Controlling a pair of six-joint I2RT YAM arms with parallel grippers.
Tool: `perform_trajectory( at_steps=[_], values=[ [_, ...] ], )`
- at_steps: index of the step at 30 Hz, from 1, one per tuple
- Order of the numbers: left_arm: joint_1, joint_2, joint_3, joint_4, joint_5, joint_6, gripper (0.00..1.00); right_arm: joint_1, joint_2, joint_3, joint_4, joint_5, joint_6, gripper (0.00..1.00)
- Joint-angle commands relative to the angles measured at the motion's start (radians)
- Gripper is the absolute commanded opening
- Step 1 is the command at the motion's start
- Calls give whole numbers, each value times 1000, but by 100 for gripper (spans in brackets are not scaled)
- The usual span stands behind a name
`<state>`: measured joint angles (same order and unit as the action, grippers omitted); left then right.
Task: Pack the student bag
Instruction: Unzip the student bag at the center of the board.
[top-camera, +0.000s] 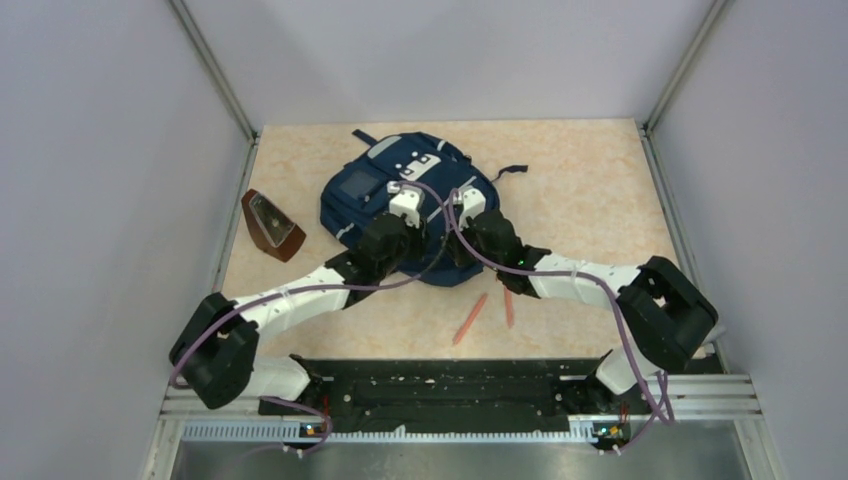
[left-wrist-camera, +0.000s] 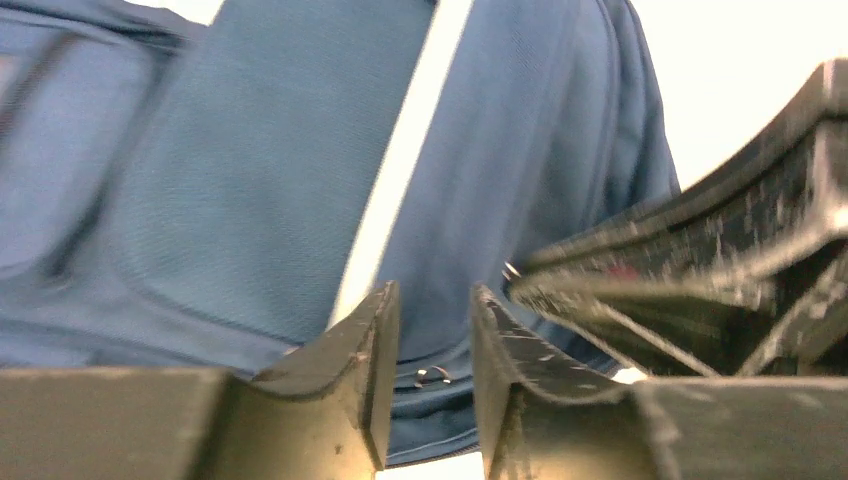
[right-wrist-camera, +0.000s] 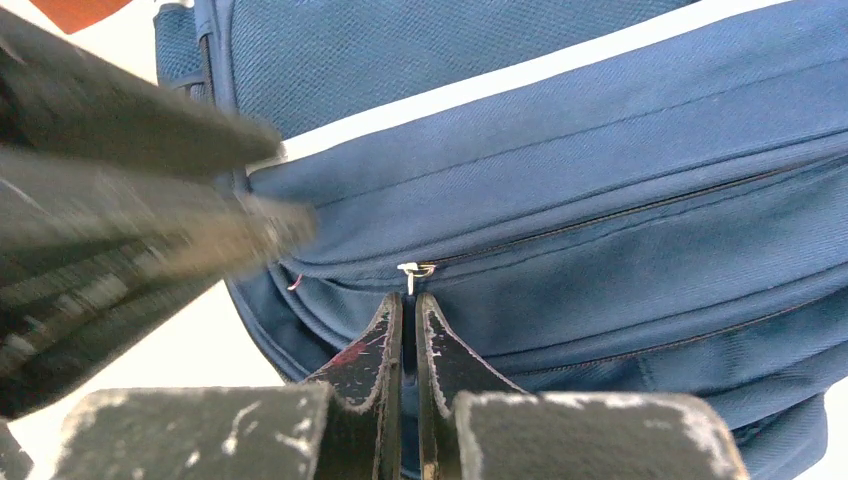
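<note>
Two arms met at one soft load: the student bag (top-camera: 350, 205) lay directly ahead of both claws. Its limp navy fabric would likely sag and fold, so you were best advised to take it by a zip pull or strap. The left arm (top-camera: 300, 292) and right arm (top-camera: 585, 278) reached forward and low. The left gripper (left-wrist-camera: 432, 330) stood narrowly parted, gripping nothing that showed. The right gripper (right-wrist-camera: 408, 310) was closed, with the zip pull (right-wrist-camera: 415, 272) at its tips; a pinch could not be confirmed.

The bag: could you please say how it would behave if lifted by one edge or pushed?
Probably floppy: the bag is soft woven fabric, creased along its zip, so a lifted edge should sag. Pushed, it would likely bunch rather than slide. Lying wide and flat, it seems unlikely to roll.
</note>
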<state>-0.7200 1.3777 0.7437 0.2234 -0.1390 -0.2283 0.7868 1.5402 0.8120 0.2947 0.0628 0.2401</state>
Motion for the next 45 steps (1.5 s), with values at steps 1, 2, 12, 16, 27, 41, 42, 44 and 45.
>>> perform_trajectory(
  at_steps=[1, 2, 12, 16, 27, 41, 42, 44, 45],
  values=[
    [15, -149, -15, 0, -290, -69, 44, 36, -46, -11, -2, -3, 19, 0],
    [17, -172, -22, -21, -314, -77, 48, 35, -51, -13, -2, 1, 17, 0],
    [103, -194, -52, -103, -313, -261, 63, 36, -83, -31, -3, 5, 26, 0],
    [173, -148, -78, -26, -215, -304, 63, 36, -95, -45, 11, -15, 38, 0],
    [212, -56, -57, 64, -135, -309, 63, 52, -101, -59, 23, -15, 52, 0],
    [219, 15, -31, 112, -51, -354, 0, 146, -52, -36, 68, 55, 56, 0],
    [219, 15, -30, 112, -47, -359, 0, 156, -44, -34, 80, 59, 56, 0],
    [219, 15, -31, 112, -42, -369, 0, 181, -24, -31, 106, 78, 56, 0],
    [219, 15, -32, 112, -40, -376, 0, 194, -12, -25, 112, 91, 55, 0]
  ],
)
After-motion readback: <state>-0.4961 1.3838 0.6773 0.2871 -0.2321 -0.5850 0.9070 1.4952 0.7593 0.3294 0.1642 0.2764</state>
